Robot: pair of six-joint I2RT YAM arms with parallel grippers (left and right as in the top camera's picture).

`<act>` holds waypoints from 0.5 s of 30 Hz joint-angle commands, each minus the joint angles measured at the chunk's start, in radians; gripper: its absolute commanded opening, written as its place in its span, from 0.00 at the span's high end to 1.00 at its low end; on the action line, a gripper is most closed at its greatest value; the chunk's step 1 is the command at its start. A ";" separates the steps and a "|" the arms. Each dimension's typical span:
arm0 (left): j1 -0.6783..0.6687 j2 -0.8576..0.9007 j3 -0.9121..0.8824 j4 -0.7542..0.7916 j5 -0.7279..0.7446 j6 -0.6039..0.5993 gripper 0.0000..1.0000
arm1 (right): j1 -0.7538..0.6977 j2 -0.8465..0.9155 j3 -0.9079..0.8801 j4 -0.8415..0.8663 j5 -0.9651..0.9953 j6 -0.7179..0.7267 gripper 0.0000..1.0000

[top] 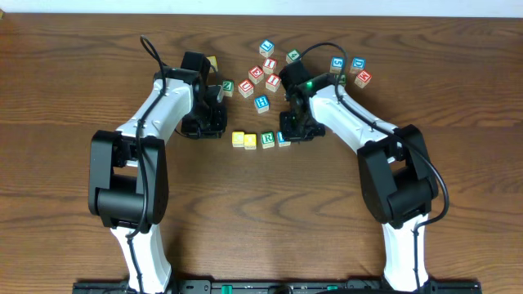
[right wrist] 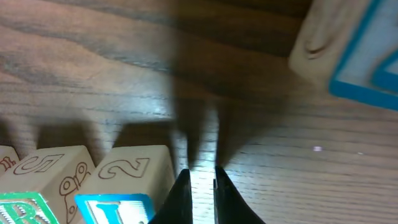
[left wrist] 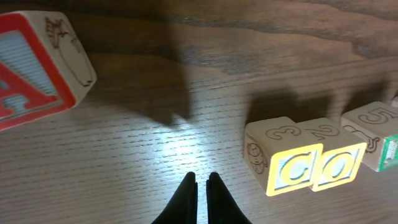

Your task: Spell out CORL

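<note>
Four letter blocks stand in a row at the table's middle: yellow C [top: 239,140], yellow O [top: 251,140], green R [top: 267,140] and blue L [top: 283,139]. My left gripper [top: 214,122] is shut and empty, low over the wood left of the C. In the left wrist view its tips [left wrist: 201,177] point at bare table, with the C [left wrist: 289,163], O [left wrist: 339,158] and R [left wrist: 382,140] to the right. My right gripper [top: 296,131] is shut and empty just right of the L; its tips [right wrist: 200,174] sit beside the L [right wrist: 127,186].
Several loose letter blocks lie scattered behind the row [top: 270,82], one blue block [top: 261,103] nearest to it. A red A block [left wrist: 31,68] stands to the left in the left wrist view. A blue-edged block [right wrist: 348,50] shows at the right wrist view's upper right.
</note>
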 commanded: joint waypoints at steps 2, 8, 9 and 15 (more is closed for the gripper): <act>-0.005 0.012 -0.015 0.000 0.021 0.028 0.93 | 0.016 0.013 -0.007 0.006 -0.034 0.011 0.92; -0.039 0.024 -0.031 0.017 0.021 0.027 0.93 | 0.025 0.013 -0.007 0.008 -0.034 0.011 0.92; -0.047 0.024 -0.033 0.023 0.021 0.027 0.93 | 0.027 0.014 -0.007 0.010 -0.034 0.011 0.92; -0.090 0.024 -0.033 0.047 0.021 0.026 0.93 | 0.031 0.014 -0.007 0.013 -0.034 0.013 0.92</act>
